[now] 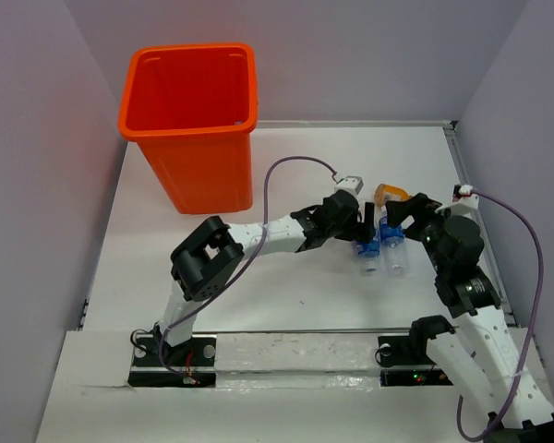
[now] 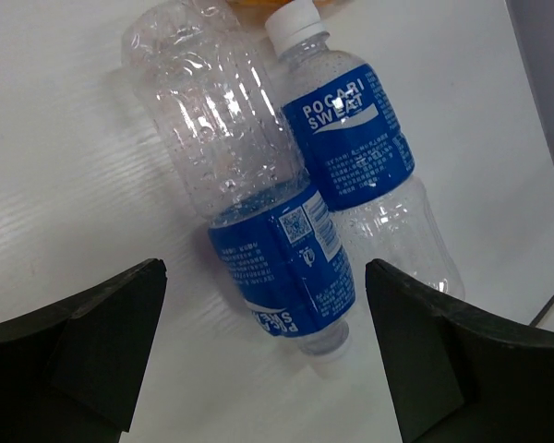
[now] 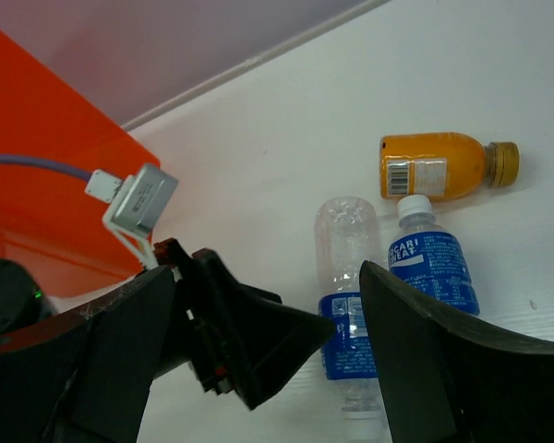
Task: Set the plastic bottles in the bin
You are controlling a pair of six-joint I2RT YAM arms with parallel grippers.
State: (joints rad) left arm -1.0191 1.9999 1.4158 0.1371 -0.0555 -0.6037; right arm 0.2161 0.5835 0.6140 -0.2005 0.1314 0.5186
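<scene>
Two clear plastic bottles with blue labels lie side by side on the white table, one [image 1: 369,251] with its neck toward the arms, the other [image 1: 395,251] capped white. An orange bottle [image 1: 391,194] lies just beyond them. In the left wrist view my left gripper [image 2: 263,351] is open, its jaws straddling the neck end of the nearer clear bottle [image 2: 258,212] without touching it; the second bottle [image 2: 355,138] lies beside it. My right gripper [image 3: 268,351] is open and empty, hovering high over the same bottles [image 3: 346,277]. The orange bin [image 1: 189,120] stands at the far left.
The two grippers, left [image 1: 365,238] and right [image 1: 402,221], are close together over the bottles. The left wrist's grey camera box [image 3: 138,198] and purple cable show in the right wrist view. Grey walls enclose the table on three sides.
</scene>
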